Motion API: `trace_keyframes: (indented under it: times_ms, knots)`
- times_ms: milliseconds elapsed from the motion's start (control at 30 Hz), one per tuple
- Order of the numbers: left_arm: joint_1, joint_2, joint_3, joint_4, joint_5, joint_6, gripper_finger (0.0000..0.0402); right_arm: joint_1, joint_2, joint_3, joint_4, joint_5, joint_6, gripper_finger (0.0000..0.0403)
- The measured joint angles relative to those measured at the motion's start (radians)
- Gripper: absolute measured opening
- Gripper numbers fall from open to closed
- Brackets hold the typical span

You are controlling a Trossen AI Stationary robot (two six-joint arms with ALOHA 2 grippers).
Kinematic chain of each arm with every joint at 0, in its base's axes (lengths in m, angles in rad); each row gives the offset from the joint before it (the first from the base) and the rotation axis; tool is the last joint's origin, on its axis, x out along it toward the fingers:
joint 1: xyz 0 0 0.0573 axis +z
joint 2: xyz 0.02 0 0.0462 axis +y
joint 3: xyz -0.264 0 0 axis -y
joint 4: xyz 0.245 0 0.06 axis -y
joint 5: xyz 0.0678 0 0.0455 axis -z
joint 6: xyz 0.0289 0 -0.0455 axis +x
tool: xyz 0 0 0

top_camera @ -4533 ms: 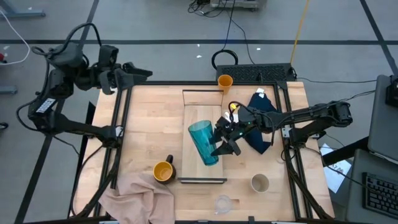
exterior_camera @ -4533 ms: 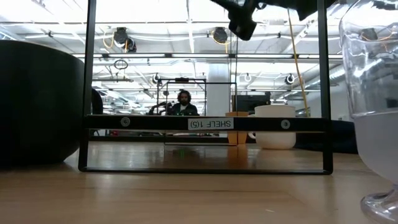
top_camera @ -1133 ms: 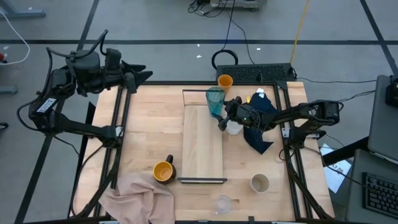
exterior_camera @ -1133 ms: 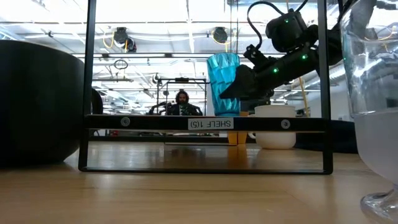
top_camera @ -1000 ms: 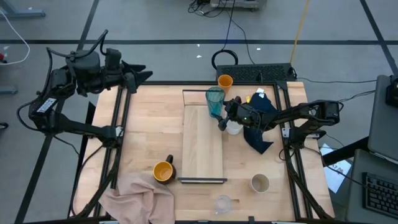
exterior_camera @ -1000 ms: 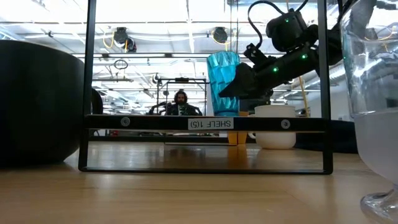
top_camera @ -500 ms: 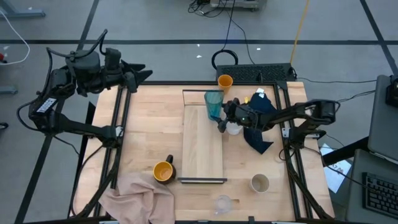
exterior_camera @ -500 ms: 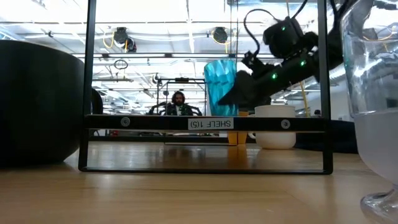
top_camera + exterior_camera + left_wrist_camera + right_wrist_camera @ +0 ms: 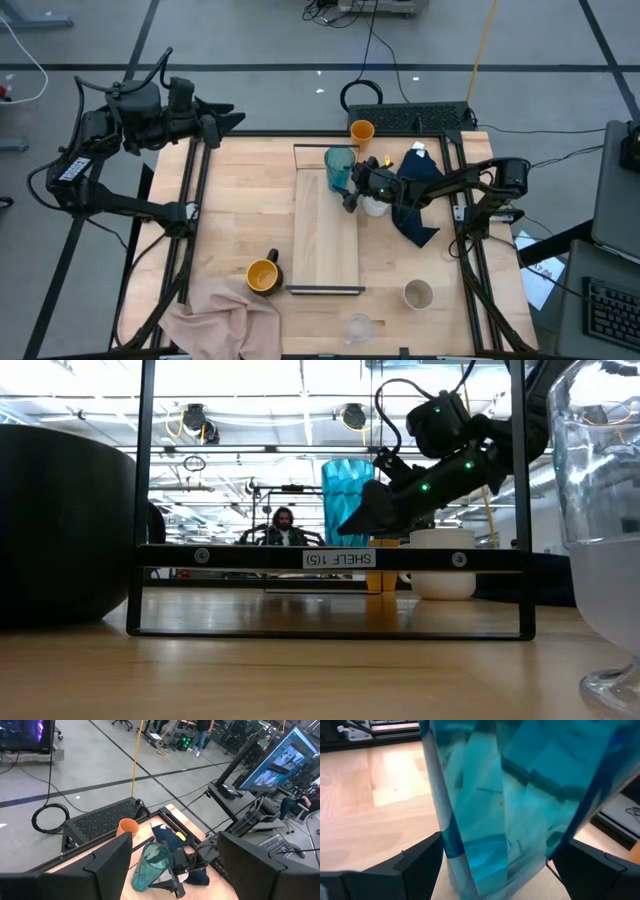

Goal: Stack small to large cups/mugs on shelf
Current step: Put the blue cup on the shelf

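The teal tumbler is upright over the far end of the shelf, with my right gripper shut on it. It also shows in the low view as the tumbler. A white mug sits just right of the shelf and an orange cup beyond the shelf's far end. The dark mug, beige cup and clear glass stand toward the near side. My left gripper waits open, high at the far left corner. My right gripper pinches the tumbler's lower wall between its two fingers, one on each side. The fingers come nearly level from the table's right. The tumbler is upright. The shelf's near rail hides its foot, so I cannot tell whether it rests on the board.
A dark blue cloth lies under the right arm, right of the shelf. A pink cloth lies at the near left corner. The shelf's rail crosses the low view. A person sits in the room behind.
My right gripper has carried the tumbler toward the table's far edge and down over the shelf's far end. The tumbler has come upright in the hold.
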Motion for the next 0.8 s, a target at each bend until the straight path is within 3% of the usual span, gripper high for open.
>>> trace_keyframes:
  times_ms: [800]
  knots:
    - [0.0, 0.0, 0.0, -0.001, 0.001, 0.015, 0.0292, 0.027, -0.001, 0.001, -0.071, 0.029, -0.006, 0.0339]
